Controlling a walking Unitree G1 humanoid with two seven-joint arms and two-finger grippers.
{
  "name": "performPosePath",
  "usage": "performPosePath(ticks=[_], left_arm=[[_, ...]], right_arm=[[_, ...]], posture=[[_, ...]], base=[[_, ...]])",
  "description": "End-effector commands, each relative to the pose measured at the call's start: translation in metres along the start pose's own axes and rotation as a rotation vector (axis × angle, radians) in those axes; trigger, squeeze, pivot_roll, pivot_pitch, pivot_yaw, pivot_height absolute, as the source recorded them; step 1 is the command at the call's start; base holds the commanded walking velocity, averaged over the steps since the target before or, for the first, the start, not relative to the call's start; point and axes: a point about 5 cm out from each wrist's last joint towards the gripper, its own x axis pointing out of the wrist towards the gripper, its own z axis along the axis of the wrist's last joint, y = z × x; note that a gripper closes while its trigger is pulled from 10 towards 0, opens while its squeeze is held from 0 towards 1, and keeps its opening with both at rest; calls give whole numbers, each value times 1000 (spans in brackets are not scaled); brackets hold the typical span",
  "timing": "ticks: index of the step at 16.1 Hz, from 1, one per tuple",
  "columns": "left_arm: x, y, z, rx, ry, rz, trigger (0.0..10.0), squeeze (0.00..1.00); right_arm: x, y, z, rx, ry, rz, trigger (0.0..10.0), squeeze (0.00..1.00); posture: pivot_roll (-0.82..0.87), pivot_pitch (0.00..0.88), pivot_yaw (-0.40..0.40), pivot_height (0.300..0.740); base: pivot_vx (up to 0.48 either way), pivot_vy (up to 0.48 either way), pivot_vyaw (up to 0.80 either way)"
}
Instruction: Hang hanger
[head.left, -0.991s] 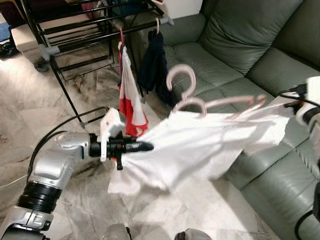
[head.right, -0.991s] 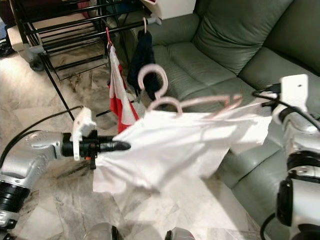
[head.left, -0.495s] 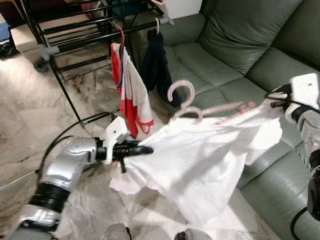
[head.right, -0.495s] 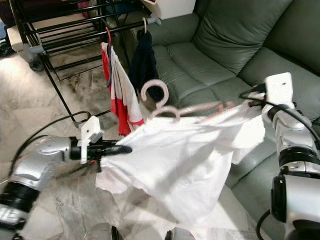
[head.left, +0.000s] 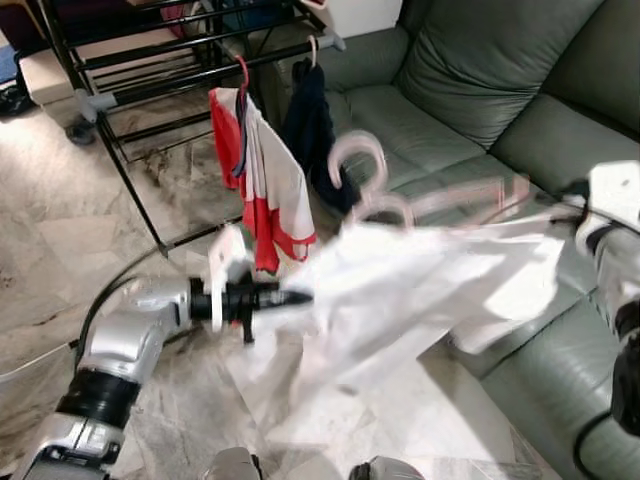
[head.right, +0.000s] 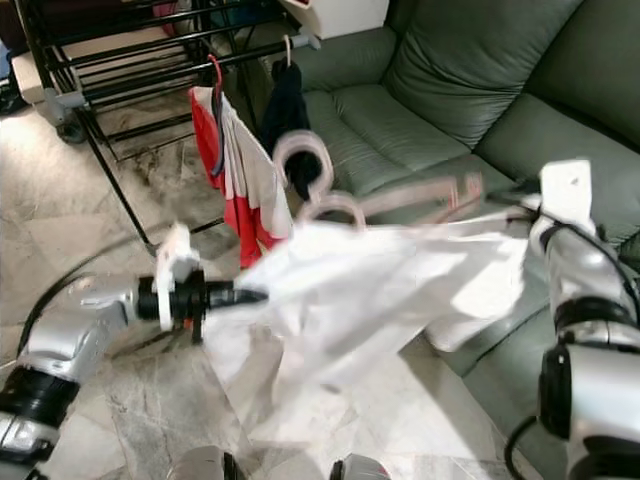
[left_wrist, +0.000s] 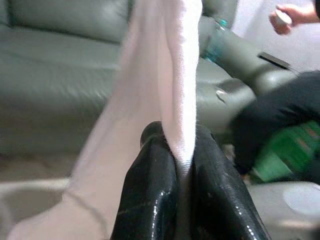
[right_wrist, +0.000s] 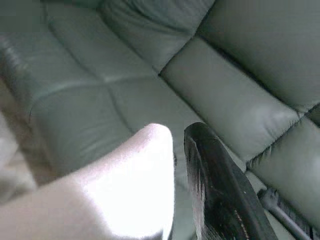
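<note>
No words, labels, brand marks or numbers can be read anywhere here; the white garment, the clothes on the rack and the sofa are all plain, and much of the scene is blurred.

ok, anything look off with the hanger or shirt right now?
The white shirt is held up with the tilted pink hanger, stretched between the left gripper and right gripper, well short of the black rack.
</note>
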Motion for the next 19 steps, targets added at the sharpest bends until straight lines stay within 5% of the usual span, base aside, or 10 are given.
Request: performPosePath(ticks=[1, 4, 8, 11, 14, 19], left_arm=[[-5, -2, 3, 8, 16, -24, 0, 0], [-6, 6, -9, 43, 113, 33, 0, 0], [-3, 26, -31, 144, 296, 238, 0, 0], [16, 40, -32, 162, 279, 446, 0, 0], [37, 57, -17, 112, 114, 754, 0, 0], [63, 55, -14, 70, 39, 887, 0, 0]], right_arm=[[0, -13, 13, 39, -45, -63, 0, 0], [3, -8, 27, 97, -108, -45, 0, 0], [6, 13, 51, 72, -216, 67, 0, 0], [8, 38, 55, 50, -233, 160, 0, 0], [7, 77, 56, -25, -254, 297, 0, 0], [-8, 137, 74, -4, -439, 472, 0, 0]], posture=[[-10, 20, -35, 740], [-10, 20, -35, 740], [-19, 18, -29, 740], [-21, 12, -27, 740], [-17, 5, -29, 740], [-12, 7, -25, 740]], base=[[0, 0, 0], [0, 0, 0], [0, 0, 0], [0, 0, 0], [0, 0, 0], [0, 0, 0]])
